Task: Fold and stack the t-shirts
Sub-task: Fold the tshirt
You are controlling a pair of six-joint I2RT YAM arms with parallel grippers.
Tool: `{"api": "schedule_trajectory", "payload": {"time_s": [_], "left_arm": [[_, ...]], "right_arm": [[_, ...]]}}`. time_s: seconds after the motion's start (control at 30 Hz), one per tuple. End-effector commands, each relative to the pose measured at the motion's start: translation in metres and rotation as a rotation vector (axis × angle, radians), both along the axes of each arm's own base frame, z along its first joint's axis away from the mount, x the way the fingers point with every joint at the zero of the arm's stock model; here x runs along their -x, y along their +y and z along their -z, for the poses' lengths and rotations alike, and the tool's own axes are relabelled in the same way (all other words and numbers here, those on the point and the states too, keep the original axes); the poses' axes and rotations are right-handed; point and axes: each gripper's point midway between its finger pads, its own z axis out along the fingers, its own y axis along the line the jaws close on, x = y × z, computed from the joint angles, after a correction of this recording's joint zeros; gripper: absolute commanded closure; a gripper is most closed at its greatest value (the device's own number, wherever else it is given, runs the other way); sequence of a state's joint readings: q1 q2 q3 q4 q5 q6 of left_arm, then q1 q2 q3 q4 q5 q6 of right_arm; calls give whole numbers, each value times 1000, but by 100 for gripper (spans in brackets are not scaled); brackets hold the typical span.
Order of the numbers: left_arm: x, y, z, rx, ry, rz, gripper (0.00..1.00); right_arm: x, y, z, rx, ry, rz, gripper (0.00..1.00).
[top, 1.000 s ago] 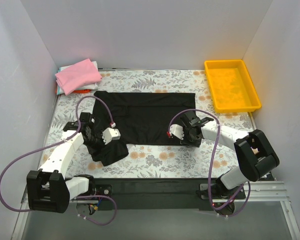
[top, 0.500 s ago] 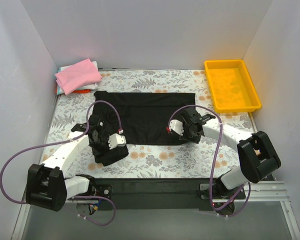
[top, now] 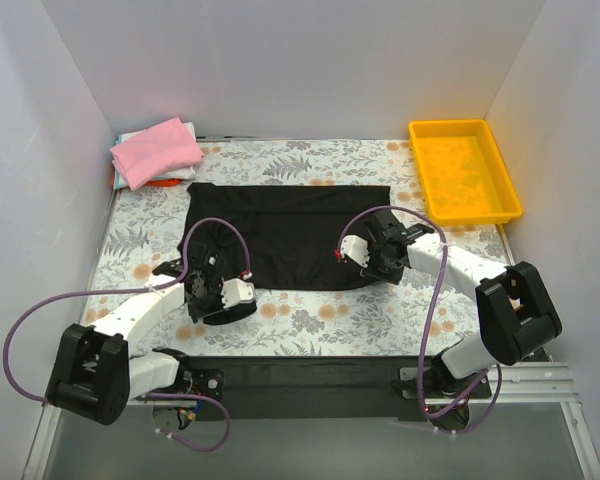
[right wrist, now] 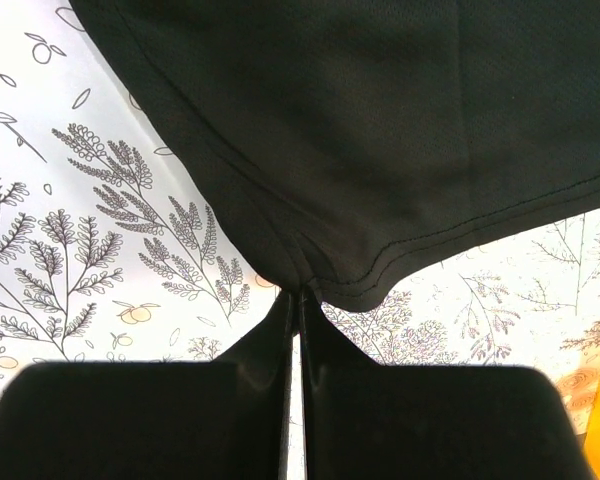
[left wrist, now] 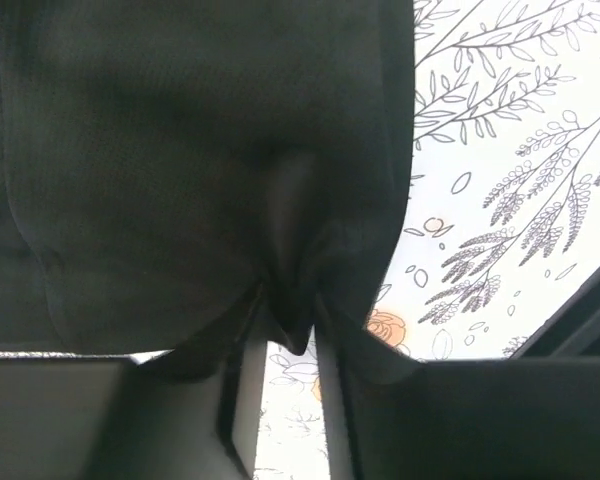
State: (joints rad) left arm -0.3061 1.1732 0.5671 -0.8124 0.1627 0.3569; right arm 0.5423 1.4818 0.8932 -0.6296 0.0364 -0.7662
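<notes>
A black t-shirt [top: 290,225] lies spread flat across the middle of the floral table, with its near-left part bunched under my left arm. My left gripper [top: 212,298] [left wrist: 292,330] is closed on a pinched fold of that black cloth [left wrist: 200,160]. At the shirt's near-right corner, my right gripper [top: 373,268] [right wrist: 300,292] is shut on the stitched hem [right wrist: 400,262]. A folded pink t-shirt [top: 158,148] tops a small stack at the back left, with pale blue-white and orange-red edges [top: 132,180] showing beneath it.
A yellow plastic tray [top: 450,124] stands at the back right. White walls close in the table on the left, back and right. Purple cables loop from both arms over the near part of the table.
My left gripper lowered onto the bunched black cloth and its jaws closed on a fold. The right gripper kept its hold and barely moved.
</notes>
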Motion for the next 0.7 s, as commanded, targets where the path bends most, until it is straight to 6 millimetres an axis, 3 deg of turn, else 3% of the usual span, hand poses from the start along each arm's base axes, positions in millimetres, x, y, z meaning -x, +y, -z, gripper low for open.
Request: {"api": "schedule_trajectory", "payload": {"time_s": [0.0,0.03,0.2,0.4,0.5,0.67], "left_arm": [[8,4,7,-19,13,15,94],[9,4,6,-16,13,13,100],[16,-4,-22,34,49,-18,100],[9,-15,-67,99,5,-39,100],[-9,-19,-88,131,-29,-55,100],[-59,-17,-121,195,-75,-120,100]], "right_arm": [[-5,5,-9,-26,-5,-10,99],[-4,5,-9,-26,-3,-10,99],[7,-1,-15,-26,8,-10,99],[34,-2,-29,-98,39,-13,99],[32,-11,-31,-69,21,-16,99],[-1,-15,-51,-83,-32,8,99]]}}
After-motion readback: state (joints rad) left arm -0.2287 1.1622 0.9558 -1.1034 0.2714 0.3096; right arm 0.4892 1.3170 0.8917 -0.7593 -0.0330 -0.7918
